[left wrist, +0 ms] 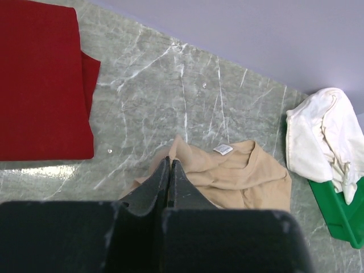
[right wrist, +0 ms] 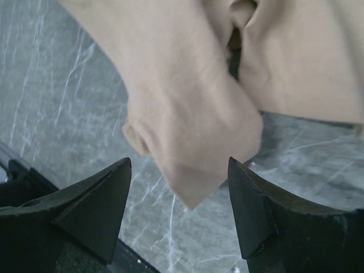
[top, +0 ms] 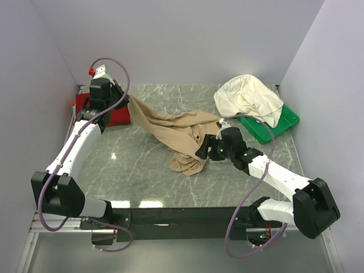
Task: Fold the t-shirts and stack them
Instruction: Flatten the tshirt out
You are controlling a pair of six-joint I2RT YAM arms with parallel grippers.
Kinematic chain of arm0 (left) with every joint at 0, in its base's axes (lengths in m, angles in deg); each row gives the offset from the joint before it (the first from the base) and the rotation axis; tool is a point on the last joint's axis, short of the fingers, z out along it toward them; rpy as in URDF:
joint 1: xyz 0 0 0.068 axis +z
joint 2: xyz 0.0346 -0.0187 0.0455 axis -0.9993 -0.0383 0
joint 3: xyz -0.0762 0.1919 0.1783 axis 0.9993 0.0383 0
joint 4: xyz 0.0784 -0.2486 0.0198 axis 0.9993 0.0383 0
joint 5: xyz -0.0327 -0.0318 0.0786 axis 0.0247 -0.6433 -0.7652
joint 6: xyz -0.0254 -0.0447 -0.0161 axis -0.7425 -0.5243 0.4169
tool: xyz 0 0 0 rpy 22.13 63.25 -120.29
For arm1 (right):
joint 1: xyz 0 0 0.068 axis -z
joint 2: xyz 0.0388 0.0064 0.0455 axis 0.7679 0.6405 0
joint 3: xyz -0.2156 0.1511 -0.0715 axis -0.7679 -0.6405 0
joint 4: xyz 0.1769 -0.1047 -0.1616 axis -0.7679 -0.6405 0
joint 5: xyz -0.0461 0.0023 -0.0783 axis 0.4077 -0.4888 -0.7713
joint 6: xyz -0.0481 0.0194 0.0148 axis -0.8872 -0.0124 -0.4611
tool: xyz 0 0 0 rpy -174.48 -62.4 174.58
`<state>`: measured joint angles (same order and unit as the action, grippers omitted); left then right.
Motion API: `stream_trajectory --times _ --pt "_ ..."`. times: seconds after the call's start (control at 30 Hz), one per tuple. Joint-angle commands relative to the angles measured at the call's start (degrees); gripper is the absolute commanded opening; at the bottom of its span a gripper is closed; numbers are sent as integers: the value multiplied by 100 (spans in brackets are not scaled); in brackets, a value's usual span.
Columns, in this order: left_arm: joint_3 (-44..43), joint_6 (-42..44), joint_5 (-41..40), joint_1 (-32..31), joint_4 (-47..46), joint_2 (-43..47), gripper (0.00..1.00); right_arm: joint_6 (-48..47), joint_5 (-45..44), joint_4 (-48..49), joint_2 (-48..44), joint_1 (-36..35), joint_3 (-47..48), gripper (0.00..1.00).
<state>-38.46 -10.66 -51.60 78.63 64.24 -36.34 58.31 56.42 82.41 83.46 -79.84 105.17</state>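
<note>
A tan-beige t-shirt (top: 170,128) lies crumpled across the middle of the marble table. My left gripper (top: 123,100) is shut on one corner of it and holds that corner up at the rear left. In the left wrist view the jaws (left wrist: 169,162) pinch the tan cloth (left wrist: 239,170). My right gripper (top: 202,149) is open at the shirt's right side. In the right wrist view a fold of the tan shirt (right wrist: 187,102) hangs between its spread fingers (right wrist: 177,169). A folded deep red shirt (top: 116,115) lies at the rear left. A cream-white shirt (top: 247,96) is heaped at the rear right.
The cream-white shirt rests on a green plastic tray (top: 278,126) by the right wall. Walls close in the table at the left, back and right. A black rail (top: 182,216) runs along the near edge. Thin teal and orange edges seem to show left of the red shirt (top: 74,106).
</note>
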Motion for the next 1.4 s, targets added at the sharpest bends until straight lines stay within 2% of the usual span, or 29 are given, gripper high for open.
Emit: stream_trajectory --times 0.0,0.27,0.37,0.4,0.47,0.5,0.6,0.7,0.83,1.0,1.1,1.2,1.23,1.33,1.37 --pt "-118 85 99 73 -136 122 0 123 122 155 2 -249 -175 75" --pt "-74 50 143 126 -180 140 0 167 -247 67 352 -425 -237 75" --pt "-83 59 143 135 -171 131 0 141 -484 32 694 -452 -123 66" --pt "-74 59 143 135 -171 131 0 106 -571 -3 774 -434 -79 55" --pt "-57 41 143 135 -180 148 0 36 -738 -91 950 -434 53 42" --pt "-57 41 134 143 -180 157 0 1 -809 -135 968 -434 105 25" --pt "-100 -12 73 205 -241 105 0 -105 -1256 -477 934 -434 683 0" --pt "-495 -117 430 424 -189 -158 0 -350 -1924 -1004 819 -391 1316 0" --pt "-1399 -170 618 609 22 -326 0 -781 -2452 -1654 723 -355 2878 0" --pt "-1648 -284 451 820 -100 253 0 -1370 -2900 -1867 582 -373 4138 0" --pt "-1315 -319 -48 882 -206 832 0 -1625 -2779 -1762 372 -364 4316 0" --pt "-332 -442 -585 882 -417 1544 0 -1617 -2708 -1533 108 -381 3966 4" --pt "280 -529 -743 882 -478 1720 0 -1565 -2664 -1515 38 -373 3651 7" --pt "1345 -644 -1289 890 -496 2309 0 -1240 -2620 -1795 -7 -373 3034 23" --pt "1550 -662 -1351 891 -444 2502 0 -1013 -2655 -1875 -33 -381 2859 33"
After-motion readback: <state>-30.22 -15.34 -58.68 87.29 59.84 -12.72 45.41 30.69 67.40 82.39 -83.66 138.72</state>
